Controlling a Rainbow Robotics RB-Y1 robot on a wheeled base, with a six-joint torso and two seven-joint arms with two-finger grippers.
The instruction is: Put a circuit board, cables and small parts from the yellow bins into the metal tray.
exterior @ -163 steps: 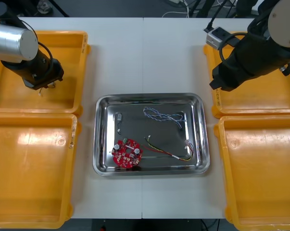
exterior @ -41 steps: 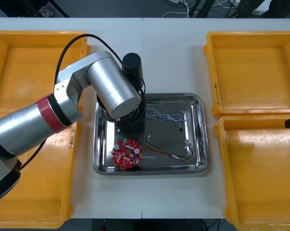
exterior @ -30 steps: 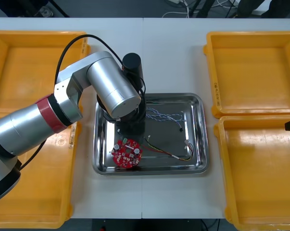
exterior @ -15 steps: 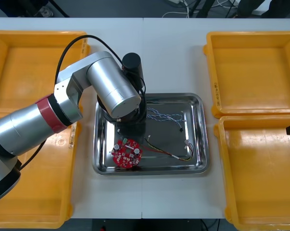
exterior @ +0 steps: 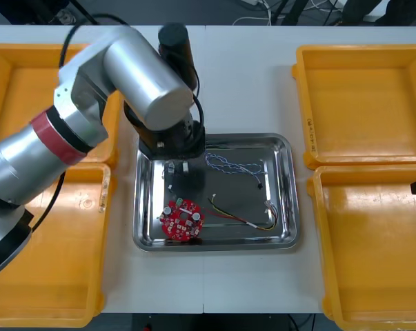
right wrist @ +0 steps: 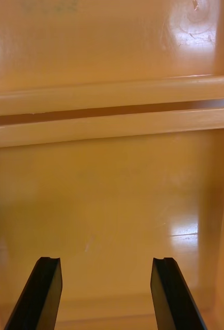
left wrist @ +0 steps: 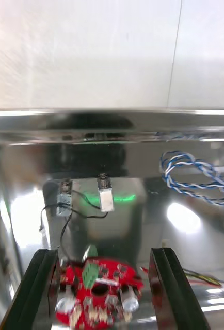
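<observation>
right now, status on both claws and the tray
Left claw open over tray, above two small metal parts. Right claw open over near right bin. Board, blue-white cable, red-yellow cable in tray. Nothing blocking.

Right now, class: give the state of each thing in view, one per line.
Left gripper: open, above the metal tray.
Right gripper: open, over a right-side yellow bin.
Red circuit board: flat in tray.
Blue and white cable: loosely coiled in tray.
Red and yellow cable: lying in tray.
Small metal parts: lying in tray.
</observation>
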